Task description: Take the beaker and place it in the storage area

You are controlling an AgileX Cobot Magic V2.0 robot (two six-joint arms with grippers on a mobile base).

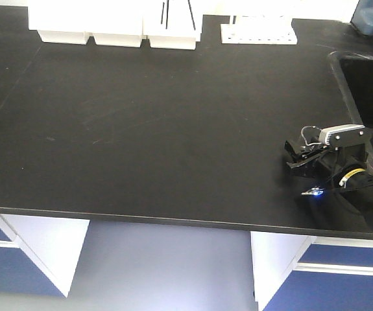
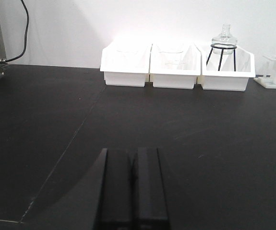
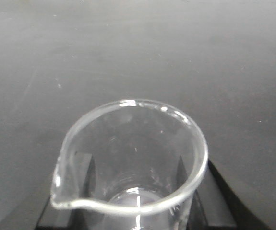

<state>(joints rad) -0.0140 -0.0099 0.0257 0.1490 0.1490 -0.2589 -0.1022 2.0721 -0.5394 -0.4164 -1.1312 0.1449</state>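
Roughly mid-task: grab looks done, delivery not. Right wrist cam: beaker (image 3: 133, 158) sits upright btwn the right gripper (image 1: 300, 157) fingers (image 3: 83, 175). One dark pad shows each side thru the glass, both look pressed onto the wall w/ no gap I can see. So I'd call the claw closed down to beaker width and gripping it. Spout points lower-left in that view; beaker looks empty. Lifted off the benchtop (image 1: 141, 129) or resting on it: can't tell, base is out of frame. In front cam the glass itself is too small/clear to make out. The gripper there is near the front-right edge of the bench, just off the near-left corner of the sink (image 1: 368, 84).

Left gripper (image 2: 130, 191): jaws fully together, nothing in them, low over bare bench. It's pointed at the white racks (image 2: 174, 67) along the back wall, well apart from them. Not involved, by the look of it.

Surface here has racks + sink, so this is the pickup bench, not the storage area, which isn't in any view.

Left to do, my read: lift, carry/turn to the other bench, set beaker down upright, open, back off.

Risk: smooth thin glass could slip or tip in travel, so hold level + go slow.
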